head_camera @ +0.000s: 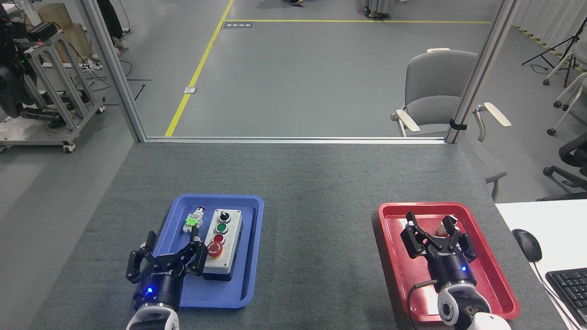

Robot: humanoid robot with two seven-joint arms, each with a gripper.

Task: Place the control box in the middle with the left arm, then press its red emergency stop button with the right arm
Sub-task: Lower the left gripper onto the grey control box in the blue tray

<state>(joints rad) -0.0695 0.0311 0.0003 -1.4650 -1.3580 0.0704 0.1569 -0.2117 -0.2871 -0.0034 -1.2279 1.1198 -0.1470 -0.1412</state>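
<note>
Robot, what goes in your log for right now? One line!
control box: in blue tray | left tool: open beside box | right tool: open over red tray | button: unpressed

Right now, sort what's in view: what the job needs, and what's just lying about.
Needed:
control box, in the blue tray
red emergency stop button
left gripper
right gripper
bare tabletop middle

Lying about:
small grey-and-green component
red tray
mouse
keyboard
chair

Control box (222, 244) – you see light-grey elongated body on black base, lying flat inside blue tray (243, 293), long axis running away from you. Button row, far to near: black knob, green, small red, red emergency stop button (214, 249) – mushroom head, yellow ring.
</note>
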